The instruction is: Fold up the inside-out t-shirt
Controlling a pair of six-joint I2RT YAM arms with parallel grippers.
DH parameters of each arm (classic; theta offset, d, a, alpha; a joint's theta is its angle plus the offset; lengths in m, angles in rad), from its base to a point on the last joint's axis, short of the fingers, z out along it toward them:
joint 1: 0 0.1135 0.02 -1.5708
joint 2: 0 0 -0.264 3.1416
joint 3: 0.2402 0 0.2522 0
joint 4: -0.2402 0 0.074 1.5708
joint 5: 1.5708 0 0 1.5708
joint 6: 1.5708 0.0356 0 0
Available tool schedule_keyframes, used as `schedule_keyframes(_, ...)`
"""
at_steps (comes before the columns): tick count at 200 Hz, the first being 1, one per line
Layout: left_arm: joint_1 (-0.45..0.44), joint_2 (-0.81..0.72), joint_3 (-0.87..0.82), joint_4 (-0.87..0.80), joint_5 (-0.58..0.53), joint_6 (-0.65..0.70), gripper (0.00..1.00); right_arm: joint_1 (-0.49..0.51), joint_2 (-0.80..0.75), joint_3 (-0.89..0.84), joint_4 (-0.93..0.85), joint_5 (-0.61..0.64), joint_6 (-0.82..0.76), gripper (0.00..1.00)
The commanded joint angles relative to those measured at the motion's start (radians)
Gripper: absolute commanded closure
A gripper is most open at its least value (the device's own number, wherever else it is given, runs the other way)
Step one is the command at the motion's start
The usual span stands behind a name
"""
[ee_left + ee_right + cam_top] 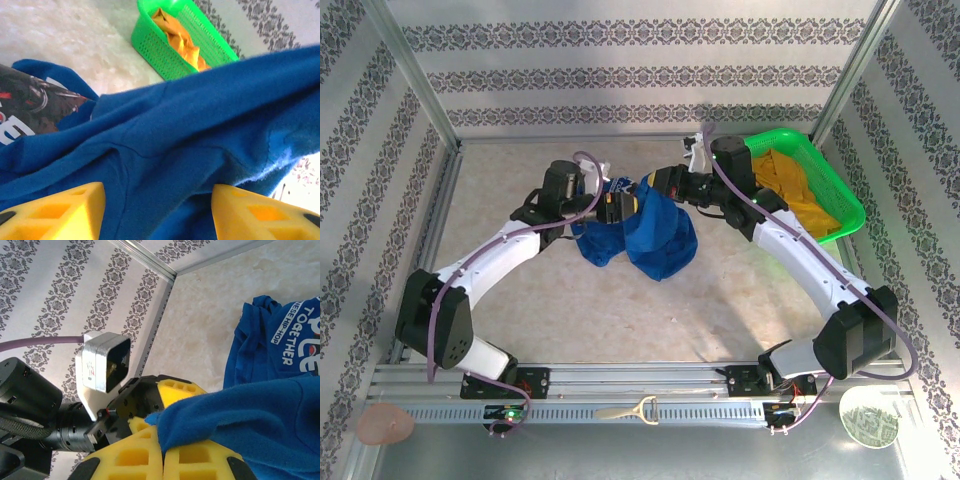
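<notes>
Tabletop (570, 310) with the inside-out t-shirt (655, 235) bunched at its centre, between the two arms. Green basket (152, 45) at the far right holds a mustard-yellow garment (180, 40). Right gripper (161, 450): jaws clamped on the shirt's edge. Left gripper (157, 192): jaws apart, blue cloth between them.

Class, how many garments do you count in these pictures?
2. The blue t-shirt is bunched mid-table; a mustard-yellow garment lies in the green basket at far right. More could be hidden beneath it.

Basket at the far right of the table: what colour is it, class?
The basket is bright green, a perforated plastic one; the left wrist view shows it best.
</notes>
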Motion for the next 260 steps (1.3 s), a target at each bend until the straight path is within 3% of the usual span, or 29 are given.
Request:
schedule_keyframes(1,-0.027,0.000,0.032,-0.035,0.015,0.090,0.40,-0.007,-0.017,-0.012,0.041,-0.017,0.012,1.00)
schedule_keyframes(66,-0.045,0.093,0.082,-0.010,-0.031,0.092,0.37,-0.008,-0.038,-0.008,0.046,-0.019,0.028,1.00)
schedule_keyframes(88,-0.041,0.152,0.139,0.007,-0.027,0.080,0.41,-0.008,-0.056,-0.022,0.039,-0.008,0.027,1.00)
schedule_keyframes(98,-0.040,0.171,0.160,0.011,-0.015,0.079,0.49,-0.010,-0.063,-0.029,0.035,0.001,0.026,1.00)
schedule_keyframes(112,-0.038,0.182,0.179,0.012,0.007,0.076,0.68,-0.016,-0.072,-0.041,0.031,0.014,0.026,1.00)
schedule_keyframes(151,-0.017,0.102,0.141,0.036,0.108,0.052,1.00,-0.049,-0.058,-0.080,0.048,0.086,0.035,1.00)
schedule_keyframes(181,0.034,0.058,0.087,0.207,0.345,-0.128,1.00,-0.066,0.031,-0.078,0.071,0.175,0.028,1.00)
schedule_keyframes(199,0.063,0.082,0.042,0.504,0.463,-0.383,1.00,-0.074,0.110,-0.065,0.104,0.200,0.031,1.00)
schedule_keyframes(212,0.083,0.127,0.012,0.783,0.495,-0.607,1.00,-0.078,0.158,-0.045,0.112,0.201,0.032,0.62)
schedule_keyframes(219,0.095,0.160,0.003,0.931,0.495,-0.730,1.00,-0.080,0.169,-0.038,0.111,0.202,0.033,0.49)
schedule_keyframes(237,0.116,0.233,0.012,1.152,0.481,-0.923,1.00,-0.079,0.136,-0.058,0.112,0.215,0.037,0.40)
schedule_keyframes(260,0.119,0.242,0.039,1.089,0.486,-0.885,1.00,-0.081,0.017,-0.130,0.106,0.228,0.051,0.37)
